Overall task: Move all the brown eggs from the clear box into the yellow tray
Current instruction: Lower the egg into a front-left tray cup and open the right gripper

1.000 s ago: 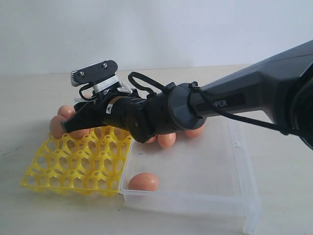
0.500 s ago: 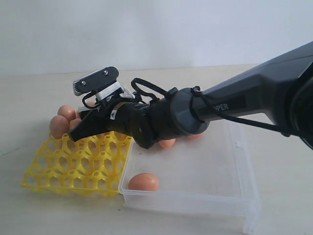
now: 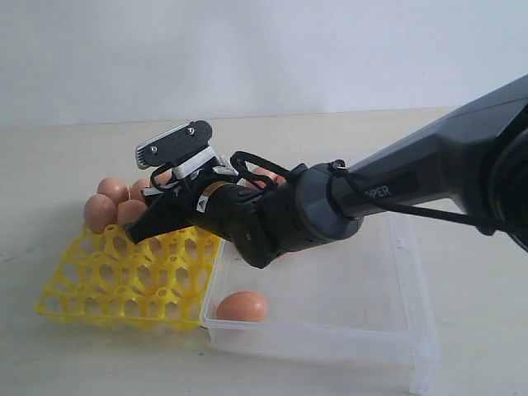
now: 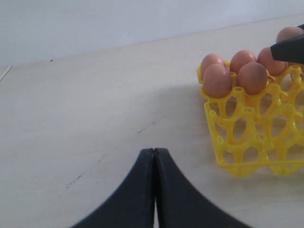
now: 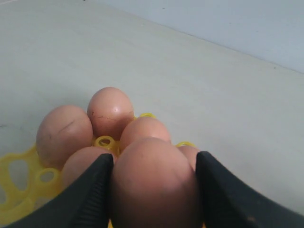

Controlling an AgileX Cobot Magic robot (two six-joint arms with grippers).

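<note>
1x right arm [image 3: 396, 186], reaching across clear box [image 3: 396, 330] to yellow tray [image 3: 124, 280]. 1x box: several brown eggs [image 3: 242, 305] visible, one in corner beside tray, more behind arm. 1x tray: five eggs [image 5: 110, 113] seated in far cups. right gripper [image 5: 154, 159]: jaws wide, clamped on sixth egg [image 5: 152, 190] over tray. left gripper [image 4: 154, 154]: fingers pressed together, empty, table [image 4: 71, 118] beneath.

Pale table [image 3: 49, 157] carries the yellow tray [image 3: 99, 289] at lower left, the clear box [image 3: 330, 342] just beside it, lower right
</note>
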